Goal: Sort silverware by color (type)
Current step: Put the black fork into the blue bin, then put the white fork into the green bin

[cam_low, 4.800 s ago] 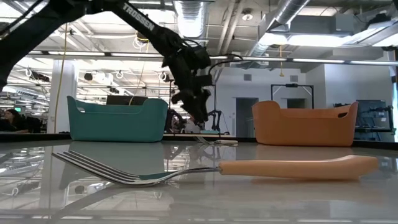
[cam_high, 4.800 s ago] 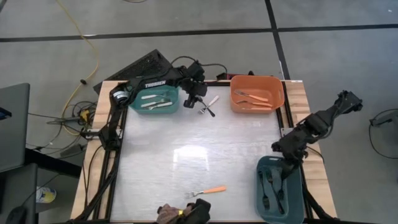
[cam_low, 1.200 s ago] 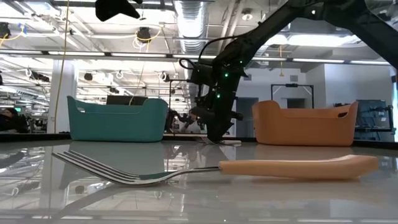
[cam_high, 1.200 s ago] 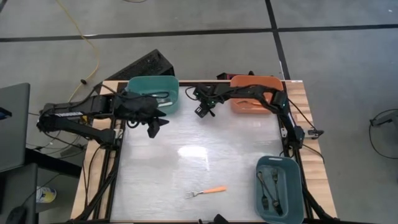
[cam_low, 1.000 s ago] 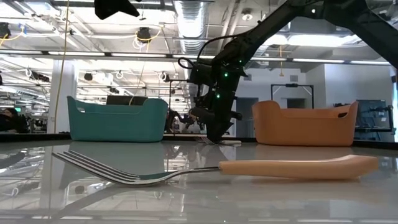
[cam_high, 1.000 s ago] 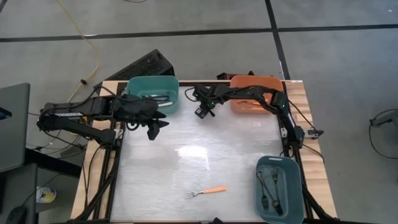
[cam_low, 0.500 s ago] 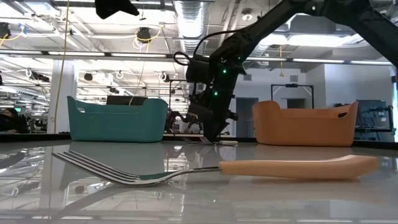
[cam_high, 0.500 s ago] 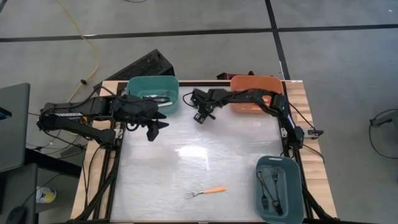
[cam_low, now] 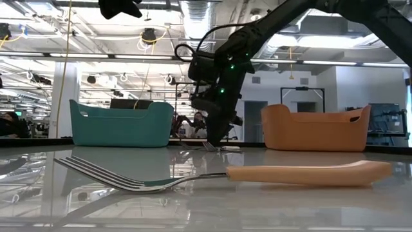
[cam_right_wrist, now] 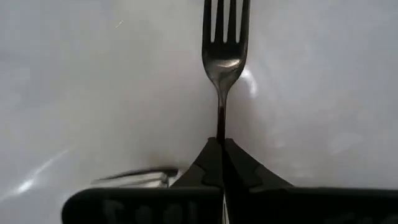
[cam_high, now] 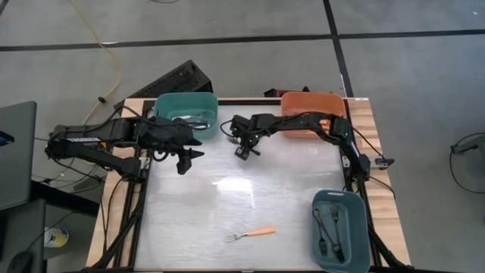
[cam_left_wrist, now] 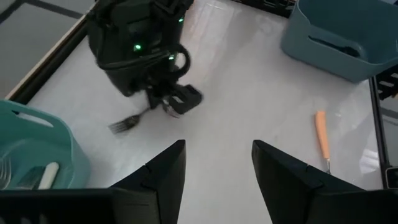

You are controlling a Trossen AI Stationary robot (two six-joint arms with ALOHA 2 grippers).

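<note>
The right gripper (cam_right_wrist: 221,158) is clamped on a fork (cam_right_wrist: 224,43) with silver tines and a thin dark neck, its fingers pinched together on the stem; the handle is hidden inside the grip, so its colour cannot be told. In the high view this right gripper (cam_high: 241,144) sits at about 12 o'clock on the table (cam_high: 288,182), just beside the teal bin (cam_high: 186,114), and the low view shows the held fork's tines (cam_low: 210,146) down at the table. A second fork with an orange handle (cam_high: 250,234) lies flat at about 6 o'clock, well apart from both arms, its tines pointing toward 9 o'clock; it fills the foreground of the low view (cam_low: 257,175). The left gripper (cam_high: 187,157) hovers at about 10 o'clock with its fingers (cam_left_wrist: 163,174) apart and nothing between them. The teal bin at 11 o'clock holds pale-handled pieces, the orange bin (cam_high: 313,112) at 1 o'clock is partly covered by the right arm so its contents cannot be made out, and the blue-grey bin (cam_high: 340,231) at 5 o'clock holds dark-handled silverware (cam_high: 333,227). The table is glossy white and mirrors the lights; beyond it the low view shows an open workshop with exposed ceiling ducts (cam_low: 193,13) and strip lighting.
</note>
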